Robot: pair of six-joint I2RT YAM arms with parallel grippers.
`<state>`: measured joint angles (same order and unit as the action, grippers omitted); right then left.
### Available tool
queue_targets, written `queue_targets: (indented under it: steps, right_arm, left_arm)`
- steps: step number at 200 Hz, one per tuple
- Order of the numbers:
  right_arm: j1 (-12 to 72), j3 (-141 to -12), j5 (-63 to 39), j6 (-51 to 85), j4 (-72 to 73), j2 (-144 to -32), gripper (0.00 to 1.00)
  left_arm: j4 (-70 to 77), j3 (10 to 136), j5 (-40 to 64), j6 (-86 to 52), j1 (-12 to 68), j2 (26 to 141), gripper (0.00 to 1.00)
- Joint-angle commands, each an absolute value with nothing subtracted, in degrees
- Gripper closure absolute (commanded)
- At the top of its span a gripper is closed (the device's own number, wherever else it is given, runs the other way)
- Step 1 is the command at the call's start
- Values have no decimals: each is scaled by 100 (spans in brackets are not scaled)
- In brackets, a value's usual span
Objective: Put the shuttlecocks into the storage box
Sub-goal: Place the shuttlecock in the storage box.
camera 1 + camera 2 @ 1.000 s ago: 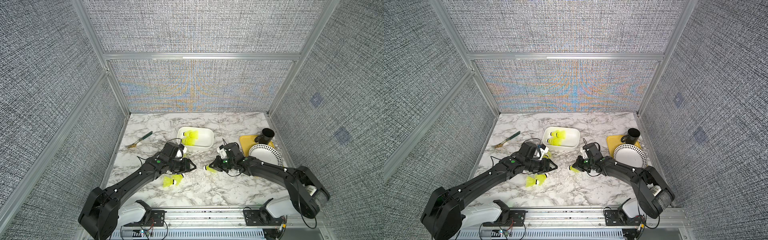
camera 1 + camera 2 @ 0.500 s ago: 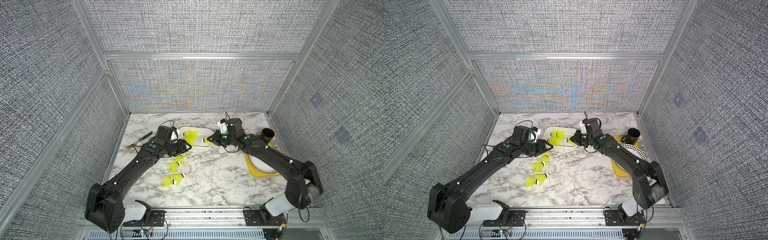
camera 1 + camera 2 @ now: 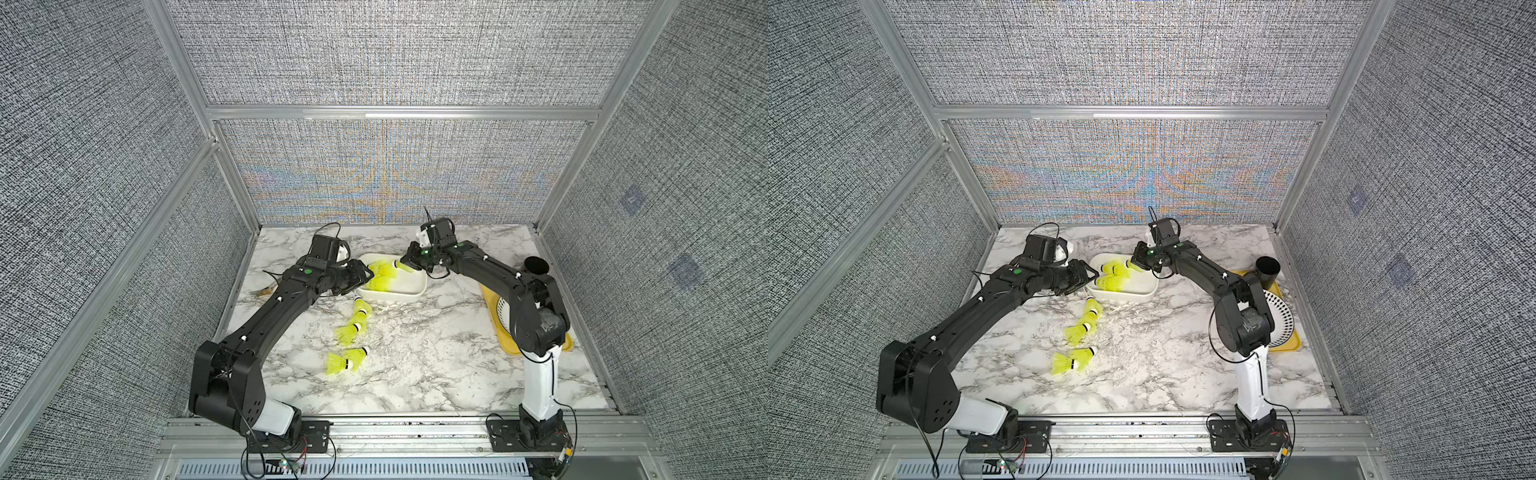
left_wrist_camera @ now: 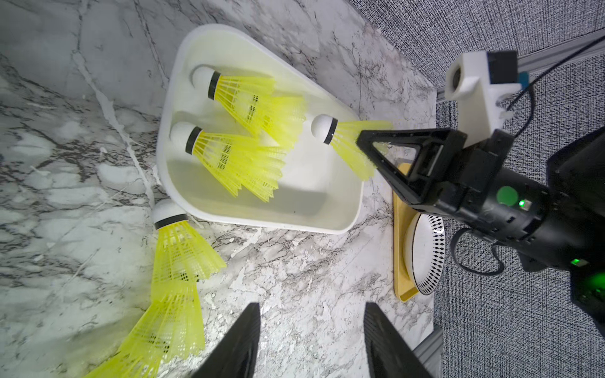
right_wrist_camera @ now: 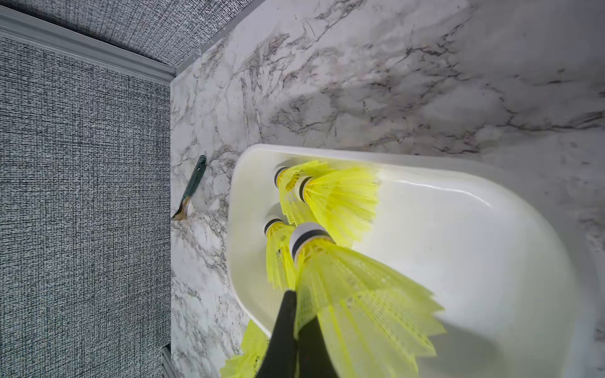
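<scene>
The white storage box [image 3: 409,286] [image 3: 1144,291] stands at the back middle of the marble table, with several yellow-green shuttlecocks [image 4: 235,98] [image 5: 340,196] lying in it, caps toward its left end. My right gripper [image 3: 406,266] [image 5: 299,314] is shut on the skirt of one shuttlecock [image 4: 347,140] [image 5: 360,294], holding it over the box with its white cap pointing left. My left gripper [image 3: 362,272] [image 4: 311,327] is open and empty beside the box's left end. More shuttlecocks lie on the table in front of the box [image 3: 360,309] [image 3: 348,332] [image 3: 347,360], one of them [image 4: 176,242] touching the box's wall.
A yellow tray [image 3: 1285,345] [image 4: 400,261] with a black-and-white patterned plate [image 3: 1281,320] lies at the right, partly under my right arm. A black cup [image 3: 536,266] stands behind it. A small brush [image 5: 193,186] lies by the left wall.
Both arms have swung from the table's front middle back to the box. The right gripper carried its shuttlecock up over the box. The left arm no longer covers the shuttlecocks on the table.
</scene>
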<state>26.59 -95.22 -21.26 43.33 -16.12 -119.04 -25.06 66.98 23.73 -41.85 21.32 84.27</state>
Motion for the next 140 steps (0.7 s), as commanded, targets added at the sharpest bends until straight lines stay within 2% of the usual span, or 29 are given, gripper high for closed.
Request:
queue_targets:
  steps: [1,140]
  right_arm:
    - [2630,-9553,-2109,4259,-1695,-11996,100]
    - [2567,-9571,-2318,4267,-1382,-12406,100]
  left_arm:
    - [-2521,6732,2338,-4065,2114,8435,46]
    - [-2402,6801,2653,-4007,2114,8678,46]
